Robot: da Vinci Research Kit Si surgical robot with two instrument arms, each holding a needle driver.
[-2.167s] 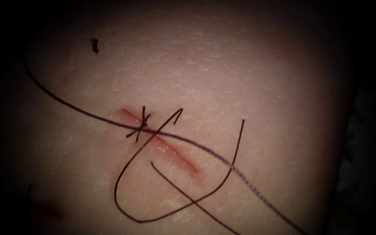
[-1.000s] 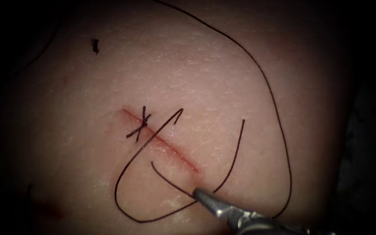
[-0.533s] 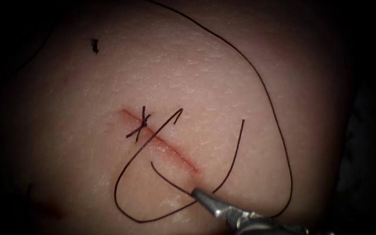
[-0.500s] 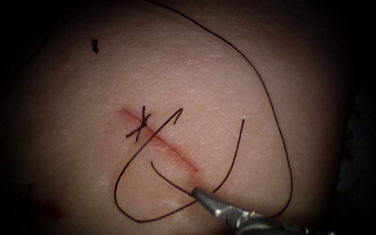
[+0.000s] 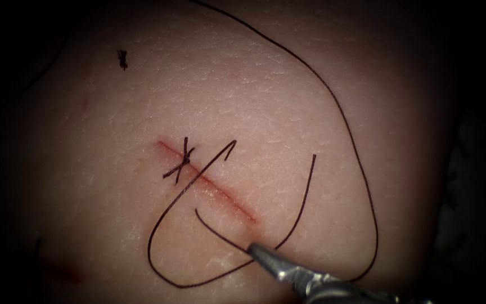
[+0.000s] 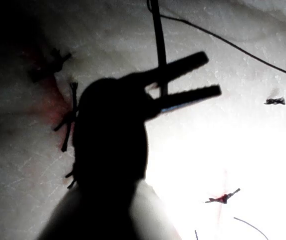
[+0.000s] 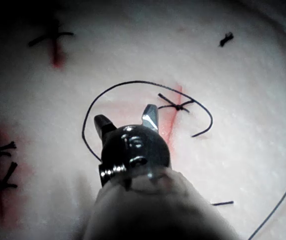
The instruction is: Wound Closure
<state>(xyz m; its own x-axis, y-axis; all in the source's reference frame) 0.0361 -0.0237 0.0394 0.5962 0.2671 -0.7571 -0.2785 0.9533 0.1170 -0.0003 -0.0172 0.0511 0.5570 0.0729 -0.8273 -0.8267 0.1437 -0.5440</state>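
The cut (image 5: 220, 194) runs slantwise across the tissue (image 5: 254, 101), with a tied knot (image 5: 182, 163) near its upper end. A loose thread (image 5: 152, 247) loops over the cut. My right tool (image 5: 252, 247) comes in from the lower right, its tip touching the tissue where threads cross, just below the cut's lower end. In the right wrist view its jaws (image 7: 127, 119) stand spread apart and hold nothing, near the knot (image 7: 181, 106). My left tool (image 6: 210, 75) has a dark straight strand, seemingly thread, ending between its jaws near their base. I see no needle.
A long thread (image 5: 344, 112) arcs from the top edge down the right side of the cut to the right tool's shaft. A small cut end of thread (image 5: 122, 59) lies at the upper left. Older stitches (image 7: 53, 37) with red fluid lie on the tissue.
The long thread, which lay across the knot and the cut, has swung into an arc on the right. My right tool came in from the lower right. Nothing has moved in the last second.
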